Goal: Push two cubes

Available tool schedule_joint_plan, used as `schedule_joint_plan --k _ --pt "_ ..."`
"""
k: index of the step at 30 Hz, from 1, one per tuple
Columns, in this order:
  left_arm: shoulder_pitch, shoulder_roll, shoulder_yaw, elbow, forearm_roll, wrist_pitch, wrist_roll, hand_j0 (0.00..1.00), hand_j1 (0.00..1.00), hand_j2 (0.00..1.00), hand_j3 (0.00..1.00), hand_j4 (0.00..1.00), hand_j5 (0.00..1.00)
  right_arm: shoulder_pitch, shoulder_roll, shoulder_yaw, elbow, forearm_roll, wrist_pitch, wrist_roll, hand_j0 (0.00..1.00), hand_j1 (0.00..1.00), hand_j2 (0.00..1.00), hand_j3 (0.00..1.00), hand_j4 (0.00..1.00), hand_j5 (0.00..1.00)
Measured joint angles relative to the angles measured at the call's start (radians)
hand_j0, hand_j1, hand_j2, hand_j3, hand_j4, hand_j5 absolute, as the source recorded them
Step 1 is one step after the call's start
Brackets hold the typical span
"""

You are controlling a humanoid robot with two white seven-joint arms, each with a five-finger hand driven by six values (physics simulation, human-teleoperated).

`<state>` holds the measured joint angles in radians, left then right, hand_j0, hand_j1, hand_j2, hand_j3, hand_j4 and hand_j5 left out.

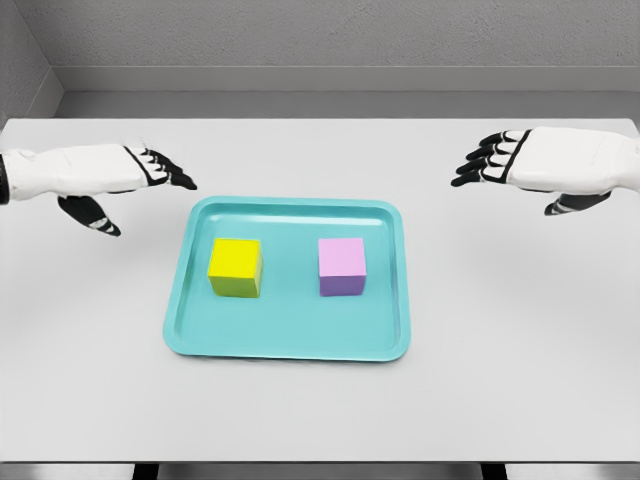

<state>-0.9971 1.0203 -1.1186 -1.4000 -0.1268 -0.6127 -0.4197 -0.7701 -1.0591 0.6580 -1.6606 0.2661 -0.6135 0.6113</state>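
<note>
Cubes (236,267) (342,266) unlabelled on tray (290,340)

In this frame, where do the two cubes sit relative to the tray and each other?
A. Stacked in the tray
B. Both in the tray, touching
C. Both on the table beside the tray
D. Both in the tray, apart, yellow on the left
D: the yellow cube and the pink cube both rest inside the teal tray with bare tray floor showing between them, yellow on the picture's left.
</note>
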Motion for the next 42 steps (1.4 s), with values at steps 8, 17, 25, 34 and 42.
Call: schedule_joint_plan --k 8,17,25,34,42 --pt "0.006 -0.091 0.0 0.017 -0.159 0.0 -0.141 0.27 0.27 0.27 0.27 0.27 0.27 -0.023 -0.002 0.062 -0.005 -0.005 0.0 0.0 0.1 0.1 0.1 0.1 0.1 0.1" --pt "0.012 -0.143 0.003 0.029 -0.23 0.0 -0.189 0.06 0.06 0.06 0.06 0.06 0.06 -0.043 0.093 0.245 0.004 0.152 0.0 0.0 0.13 0.13 0.13 0.13 0.13 0.13" --pt "0.063 -0.181 -0.002 0.068 -0.257 0.0 -0.192 0.07 0.07 0.07 0.07 0.07 0.07 -0.067 0.193 0.301 0.045 0.241 0.0 0.0 0.19 0.19 0.19 0.19 0.19 0.19" --pt "0.063 -0.201 0.0 0.099 -0.255 0.008 -0.189 0.07 0.07 0.07 0.07 0.07 0.07 -0.117 0.275 0.369 0.084 0.27 0.001 0.0 0.23 0.23 0.23 0.23 0.23 0.23" --pt "0.055 -0.222 -0.002 0.087 -0.318 0.005 -0.186 0.08 0.08 0.08 0.08 0.08 0.08 -0.129 0.298 0.39 0.088 0.273 0.001 0.0 0.23 0.23 0.23 0.23 0.23 0.23"
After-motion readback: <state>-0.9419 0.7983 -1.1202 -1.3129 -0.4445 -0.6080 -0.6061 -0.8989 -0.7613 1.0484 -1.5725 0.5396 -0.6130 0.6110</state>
